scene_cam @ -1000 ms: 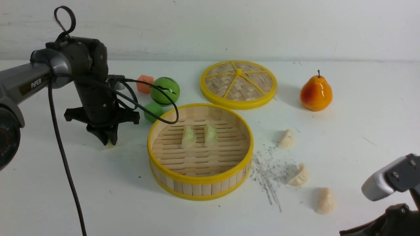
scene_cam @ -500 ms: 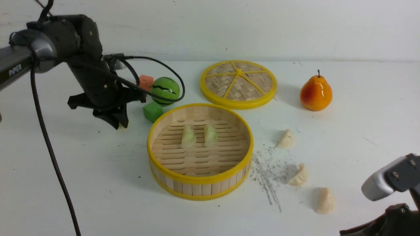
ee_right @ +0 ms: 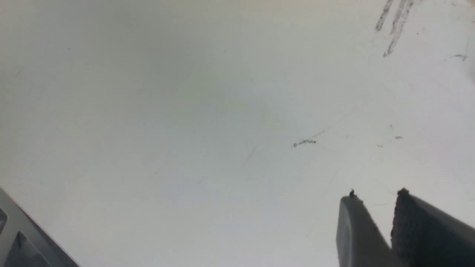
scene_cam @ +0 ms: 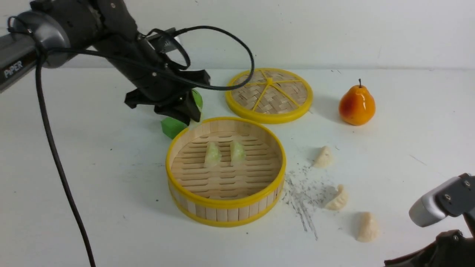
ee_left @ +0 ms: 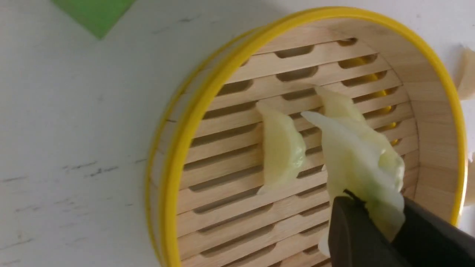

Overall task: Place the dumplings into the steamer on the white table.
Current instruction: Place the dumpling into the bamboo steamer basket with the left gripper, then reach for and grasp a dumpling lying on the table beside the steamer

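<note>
Grips a pale green dumpling in the left gripper, narrow-set and clamped on one end, with the crescent's long axis pointing out past the fingertips. Hangs over the steamer at its far left rim, just beside the green cube. Judging by the wrist view, already lines up over the slatted floor, so needs little more than a drop and a release.

Below the grip: two more green dumplings side by side on the far middle of the floor, close but apart, lying roughly parallel to the held one. Bare slats on the nearer half.

On the white table, to the right of the steamer and well clear of it: three cream dumplings, all nearer the right arm.

Shows the right gripper's fingers only from its own wrist: narrow gap, nothing between, bare tabletop beneath.

From the front, hides part of the held dumpling behind the left gripper, along with most of a green ball. Partly covers one basket dumpling in the wrist view.
</note>
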Controlling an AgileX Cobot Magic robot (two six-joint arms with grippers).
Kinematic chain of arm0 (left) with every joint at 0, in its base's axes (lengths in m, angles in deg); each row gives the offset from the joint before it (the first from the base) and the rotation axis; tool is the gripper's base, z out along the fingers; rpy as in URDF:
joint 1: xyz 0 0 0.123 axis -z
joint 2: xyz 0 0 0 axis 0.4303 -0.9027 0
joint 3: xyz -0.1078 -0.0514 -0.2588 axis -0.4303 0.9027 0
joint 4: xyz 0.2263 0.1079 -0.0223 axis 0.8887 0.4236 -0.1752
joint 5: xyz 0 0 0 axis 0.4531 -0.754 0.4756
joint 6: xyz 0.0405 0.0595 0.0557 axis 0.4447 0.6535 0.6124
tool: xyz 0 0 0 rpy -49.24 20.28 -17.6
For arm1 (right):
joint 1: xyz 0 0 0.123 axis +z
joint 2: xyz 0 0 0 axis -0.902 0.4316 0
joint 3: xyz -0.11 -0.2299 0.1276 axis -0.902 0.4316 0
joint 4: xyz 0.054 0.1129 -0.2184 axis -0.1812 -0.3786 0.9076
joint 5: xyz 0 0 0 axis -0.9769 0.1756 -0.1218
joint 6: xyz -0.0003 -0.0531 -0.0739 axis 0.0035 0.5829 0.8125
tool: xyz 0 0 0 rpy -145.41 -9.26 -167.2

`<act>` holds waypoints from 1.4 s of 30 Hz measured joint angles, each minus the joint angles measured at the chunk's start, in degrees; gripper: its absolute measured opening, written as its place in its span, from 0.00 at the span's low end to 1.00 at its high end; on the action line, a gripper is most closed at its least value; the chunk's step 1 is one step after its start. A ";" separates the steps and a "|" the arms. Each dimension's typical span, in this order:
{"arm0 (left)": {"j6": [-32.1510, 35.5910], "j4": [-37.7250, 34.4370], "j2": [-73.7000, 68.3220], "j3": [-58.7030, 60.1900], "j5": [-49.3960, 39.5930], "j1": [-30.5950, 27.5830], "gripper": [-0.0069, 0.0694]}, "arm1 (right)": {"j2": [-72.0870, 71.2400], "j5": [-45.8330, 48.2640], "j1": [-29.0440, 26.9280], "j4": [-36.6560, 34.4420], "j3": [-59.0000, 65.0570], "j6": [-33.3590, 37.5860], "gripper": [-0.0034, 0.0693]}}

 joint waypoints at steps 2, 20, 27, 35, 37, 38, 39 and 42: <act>0.00 0.05 -1.37 0.00 0.49 0.74 0.21 | 0.00 0.00 0.00 0.00 0.00 0.00 0.27; -4.77 7.71 -6.43 0.11 1.07 1.07 0.21 | 0.00 0.46 0.00 0.00 0.00 0.00 0.28; -5.56 7.43 -6.43 0.11 0.30 1.07 0.32 | 0.00 0.46 0.00 0.00 0.00 0.00 0.28; -7.23 6.86 -6.43 0.11 -1.44 1.07 0.51 | 0.00 0.46 0.00 0.00 0.00 0.00 0.28; -6.97 6.56 -5.80 0.16 -2.29 1.07 0.51 | 0.00 0.46 0.00 0.00 0.00 0.00 0.28; -6.43 6.52 -5.09 0.23 -3.04 1.07 0.51 | 0.00 0.46 0.00 0.00 0.00 0.00 0.28; -5.70 6.52 -3.90 0.31 -3.56 1.07 0.50 | 0.00 0.46 0.00 0.00 0.00 0.00 0.28; -2.98 6.50 0.88 0.31 -4.90 1.07 0.45 | 0.00 0.46 0.00 0.00 0.00 0.00 0.28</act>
